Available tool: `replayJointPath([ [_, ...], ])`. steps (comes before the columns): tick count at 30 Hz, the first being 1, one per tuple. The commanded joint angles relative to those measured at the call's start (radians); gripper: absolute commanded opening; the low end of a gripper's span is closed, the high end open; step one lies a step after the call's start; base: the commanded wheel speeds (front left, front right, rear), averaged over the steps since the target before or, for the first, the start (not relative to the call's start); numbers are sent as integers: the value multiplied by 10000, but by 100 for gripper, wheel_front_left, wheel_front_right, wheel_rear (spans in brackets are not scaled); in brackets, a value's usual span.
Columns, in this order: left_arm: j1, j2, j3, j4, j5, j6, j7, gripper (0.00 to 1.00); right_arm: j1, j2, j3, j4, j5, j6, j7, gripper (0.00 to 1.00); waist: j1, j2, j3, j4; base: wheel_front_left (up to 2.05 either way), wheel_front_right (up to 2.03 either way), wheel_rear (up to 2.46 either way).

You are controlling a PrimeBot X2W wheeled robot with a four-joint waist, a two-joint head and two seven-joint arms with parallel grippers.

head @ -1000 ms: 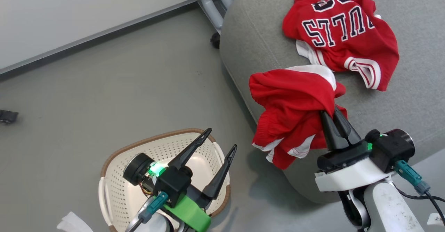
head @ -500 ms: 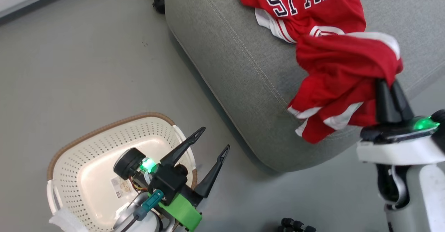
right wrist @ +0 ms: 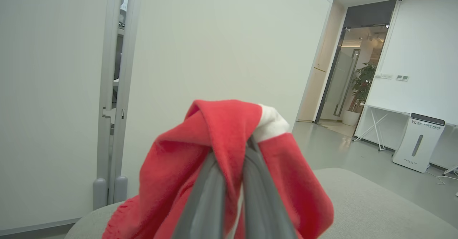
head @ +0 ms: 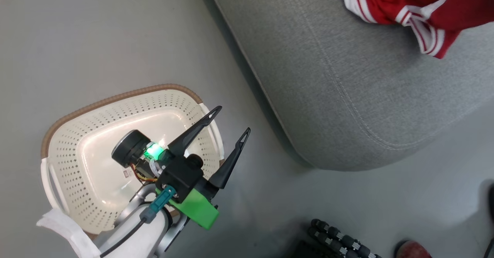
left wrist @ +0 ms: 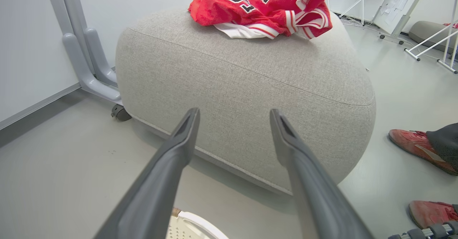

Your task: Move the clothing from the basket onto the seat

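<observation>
Right wrist view: clothing (right wrist: 171,167) wraps the right fingers (right wrist: 209,196), hiding their tips.

Seat (head: 347,76) matt woven cloth; basket (head: 69,150) glossy perforated plastic, apparently.

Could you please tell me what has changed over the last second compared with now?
The right tool, shut on the red garment, carried it from the edge of the seat inward, toward the jersey. The head camera also swung. Unchanged: the left tool open above the basket, the jersey lying on the seat.
</observation>
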Motion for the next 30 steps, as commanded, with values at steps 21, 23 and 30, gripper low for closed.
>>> replayJointPath([
  [21, -286, -685, 599, 691, -490, 718, -658, 100, 1582, 1289, 279, 2726, -144, -15, -19, 100, -2, 0, -138, 1476, 0, 0, 0],
  [23, -136, -874, 704, 816, -594, 809, -771, 100, 2176, 1430, 678, 2321, -301, -15, -19, 100, -2, 0, -526, 1547, 0, 0, 0],
  [30, 645, -1670, 1446, 1119, -1041, 1039, -884, 100, 4007, 1624, 2247, 462, -619, -15, -16, 100, -2, 0, -2021, 2331, 0, 0, 0],
])
